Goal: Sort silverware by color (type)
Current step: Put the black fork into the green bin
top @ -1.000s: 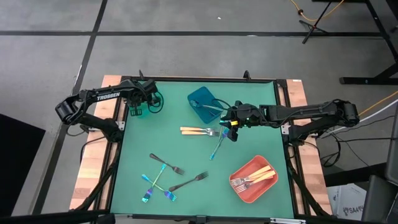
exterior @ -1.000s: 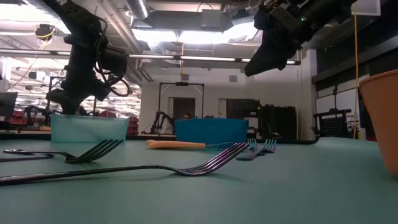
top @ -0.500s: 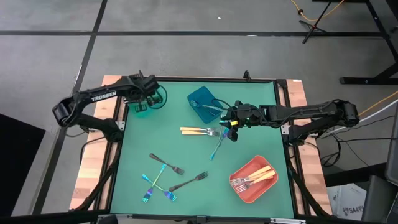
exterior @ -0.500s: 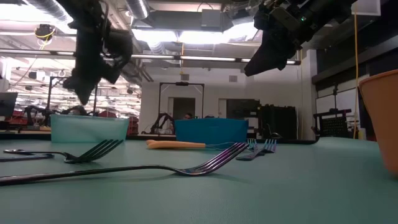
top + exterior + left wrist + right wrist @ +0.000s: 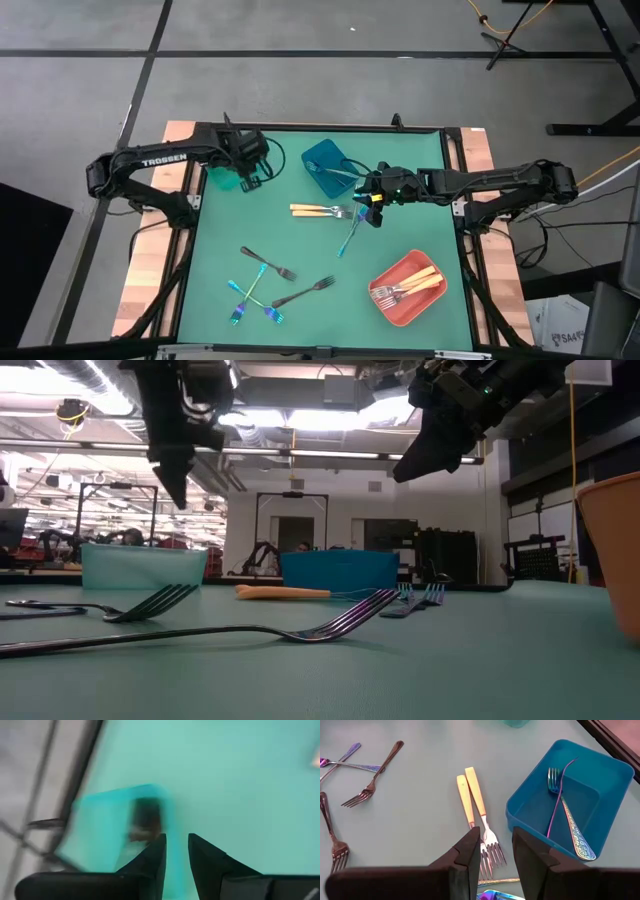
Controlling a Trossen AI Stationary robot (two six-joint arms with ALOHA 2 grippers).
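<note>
My left gripper [image 5: 250, 168] hangs open with a narrow gap beside the teal bin [image 5: 224, 180] at the table's far left; in the left wrist view [image 5: 176, 845] a blurred dark thing [image 5: 145, 817] lies in that bin. My right gripper [image 5: 375, 206] hovers open and holds nothing above the heads of two gold-handled forks [image 5: 475, 802] lying flat at mid-table. An iridescent fork [image 5: 351, 233] lies beside them. Two black forks [image 5: 268, 264] [image 5: 303, 292] and crossed iridescent forks [image 5: 247, 300] lie flat near the table's near side.
The blue bin [image 5: 328, 166] at the far middle holds two iridescent forks [image 5: 560, 795]. The coral bin [image 5: 385, 305] at the near right holds gold-handled forks [image 5: 415, 283]. Bare green mat [image 5: 420, 230] lies between the right gripper and the coral bin.
My left gripper has risen from just above the teal bin and moved toward the table's right, away from the bin. The right arm and all the forks on the table have stayed where they were.
</note>
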